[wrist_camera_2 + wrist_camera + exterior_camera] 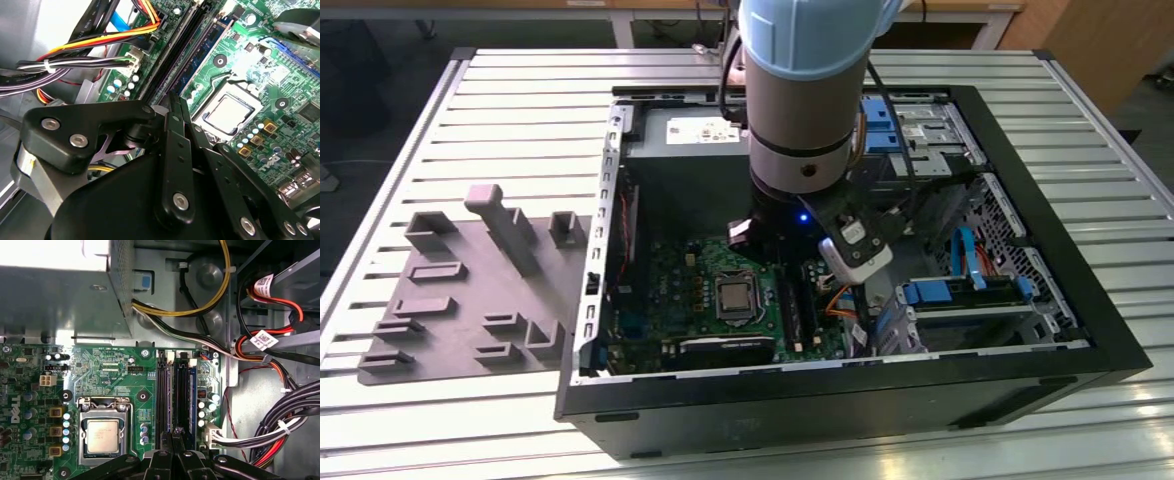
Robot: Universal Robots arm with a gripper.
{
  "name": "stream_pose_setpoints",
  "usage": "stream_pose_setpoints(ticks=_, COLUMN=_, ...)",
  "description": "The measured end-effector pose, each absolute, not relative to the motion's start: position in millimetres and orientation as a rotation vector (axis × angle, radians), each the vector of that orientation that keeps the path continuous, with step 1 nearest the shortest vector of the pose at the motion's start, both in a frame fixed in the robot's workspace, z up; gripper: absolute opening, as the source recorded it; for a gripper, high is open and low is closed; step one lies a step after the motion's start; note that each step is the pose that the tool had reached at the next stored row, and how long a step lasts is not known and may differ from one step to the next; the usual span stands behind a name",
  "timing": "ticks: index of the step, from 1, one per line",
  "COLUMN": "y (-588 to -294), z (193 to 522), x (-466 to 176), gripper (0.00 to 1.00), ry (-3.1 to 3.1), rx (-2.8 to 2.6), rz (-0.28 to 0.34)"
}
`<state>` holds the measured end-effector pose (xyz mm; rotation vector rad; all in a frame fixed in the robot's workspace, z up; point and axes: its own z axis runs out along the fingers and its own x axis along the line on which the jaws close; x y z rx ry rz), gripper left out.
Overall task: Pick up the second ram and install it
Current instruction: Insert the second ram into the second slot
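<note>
The second ram (192, 400) is seen seated on edge in the bank of memory slots (162, 400), as a thin, flat, blue-green strip. In the second wrist view it (202, 50) is shown from the side, with small dark chips along its face. Its long axis is laid parallel to the black plastic slots and to the side of the processor socket (102, 435). One end is pointed toward the perforated sheet-metal box (65, 290) and the other toward the gripper (172, 437). The stick is placed between the socket, with its dull square metal lid, and a bundle of smooth black, white, red and orange cables (295, 415). The gripper's matt black fingers (169, 130) are drawn together with only a hairline seam between them. Nothing is seen clamped there. Their tips are held just beside the near end of the stick, over the slot bank; whether the stick is touched cannot be told. In the exterior view, the grey and pale blue arm (801, 110) is lowered into an open black computer case (854, 400). The glossy green motherboard (680, 280) is laid flat on the case floor. The case is set on a ribbed metal table (507, 90). A grey moulded tray (440, 300) with raised blocks is placed beside it, toward the exterior view's left.
</note>
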<state>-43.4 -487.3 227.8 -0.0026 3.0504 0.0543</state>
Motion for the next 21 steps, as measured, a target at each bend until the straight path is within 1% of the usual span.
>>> stream_pose_setpoints(ticks=21, y=-487.2, z=228.3, x=-43.6, gripper=0.11, ry=3.050, rx=-0.002, rz=0.056)
